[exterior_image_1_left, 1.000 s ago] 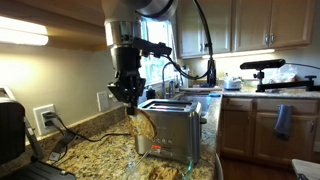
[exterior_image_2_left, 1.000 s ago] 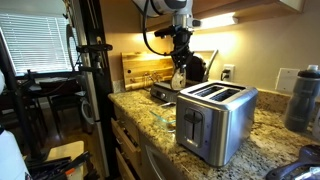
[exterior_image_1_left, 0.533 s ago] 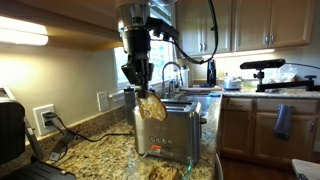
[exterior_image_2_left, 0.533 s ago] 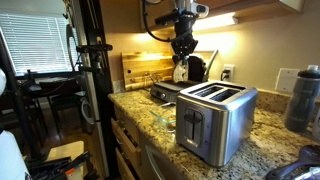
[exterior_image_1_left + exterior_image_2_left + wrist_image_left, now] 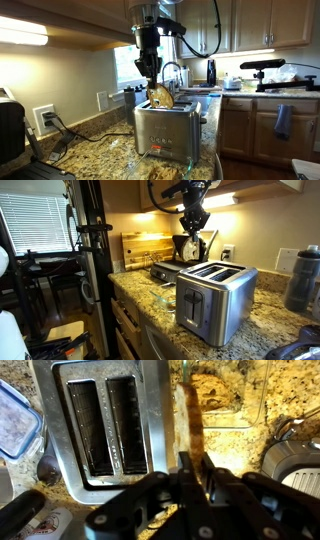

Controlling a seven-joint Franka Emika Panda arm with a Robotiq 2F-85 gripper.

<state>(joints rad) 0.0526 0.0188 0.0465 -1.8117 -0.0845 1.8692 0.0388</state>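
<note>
Hovering beside the toaster [image 5: 165,132] — bread slice [image 5: 160,97] pinched in the jaws.

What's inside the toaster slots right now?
Both toaster slots show only wire guides, no bread; their bottoms are too dark to see. The bread slice is in the gripper, outside the slots.

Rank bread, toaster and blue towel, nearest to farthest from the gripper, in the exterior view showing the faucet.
1. Bread: held in the fingers.
2. Toaster: right beside the bread.
3. Blue towel: hanging far right, across the kitchen.
</note>
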